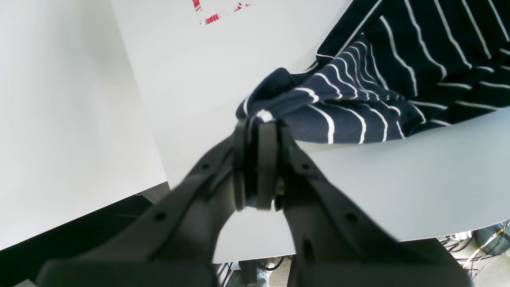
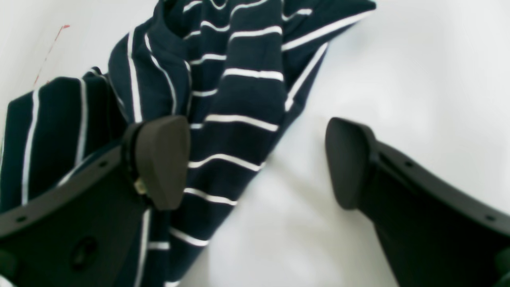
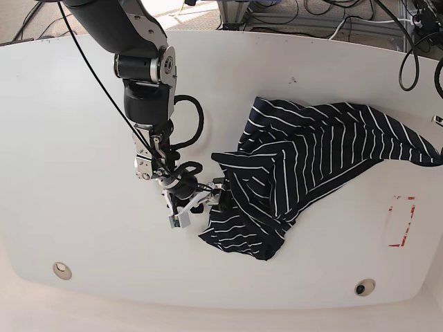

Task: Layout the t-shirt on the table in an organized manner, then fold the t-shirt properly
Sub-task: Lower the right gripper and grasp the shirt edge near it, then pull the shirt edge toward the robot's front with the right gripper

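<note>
left gripper: out of frame at the right edge of the base view; only the stretched tip of the shirt (image 3: pixel 432 153) reaches that edge. in the left wrist view the pinched bit of cloth is hidden between the pads (image 1: pixel 266 159). red mark (image 1: pixel 217 14) cut by the top edge. right wrist view soft, blurred throughout; shirt runs off top and left edges. right gripper (image 3: pixel 216 198) plainly visible in the base view, beside the shirt.

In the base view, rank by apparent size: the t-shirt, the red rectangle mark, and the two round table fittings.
1. the t-shirt, by far the largest, spread crumpled across the table.
2. the red rectangle mark.
3. The left round fitting and the right round fitting look alike, so they tie for smallest.
</note>
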